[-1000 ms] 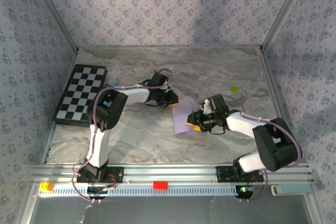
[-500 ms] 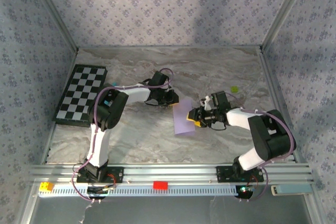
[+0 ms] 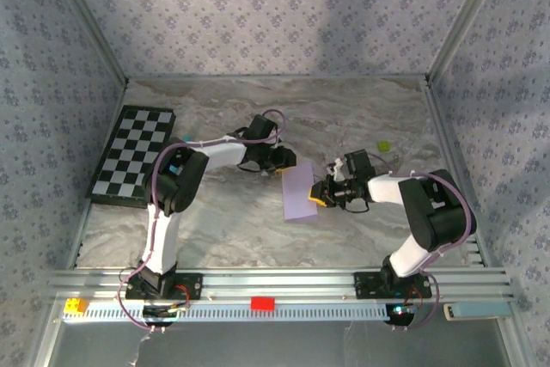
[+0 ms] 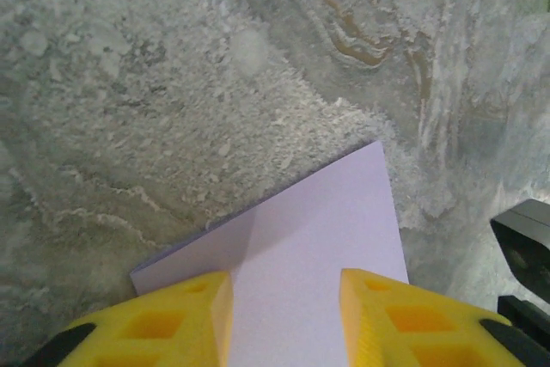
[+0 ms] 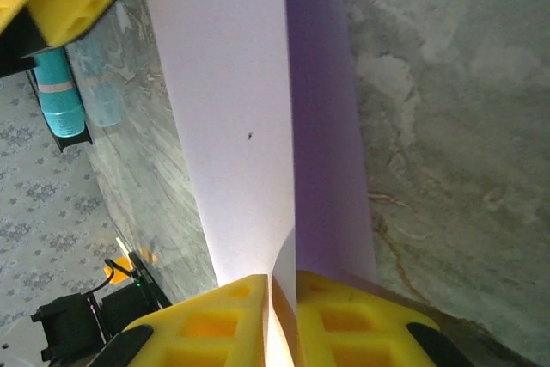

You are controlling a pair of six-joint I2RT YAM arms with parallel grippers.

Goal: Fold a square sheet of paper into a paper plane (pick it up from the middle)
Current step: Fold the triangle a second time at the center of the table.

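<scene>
Lilac paper (image 3: pixel 299 193) lies mid-table (image 3: pixel 215 229) as a narrow upright oblong between the two grippers.

Right gripper (image 3: pixel 320 196): fingers nearly pressed together, pinching the paper's right edge. In the wrist view (image 5: pixel 282 285) the strip (image 5: pixel 232 126) runs out of frame at the top, and the number of layers is unclear.

Left gripper (image 3: pixel 282 160): fingers spread at the far corner. From its wrist (image 4: pixel 285 285) the paper (image 4: pixel 318 238) is cut off below, and contact can't be judged.

Checkerboard (image 3: pixel 133 154) is well to the left.
</scene>
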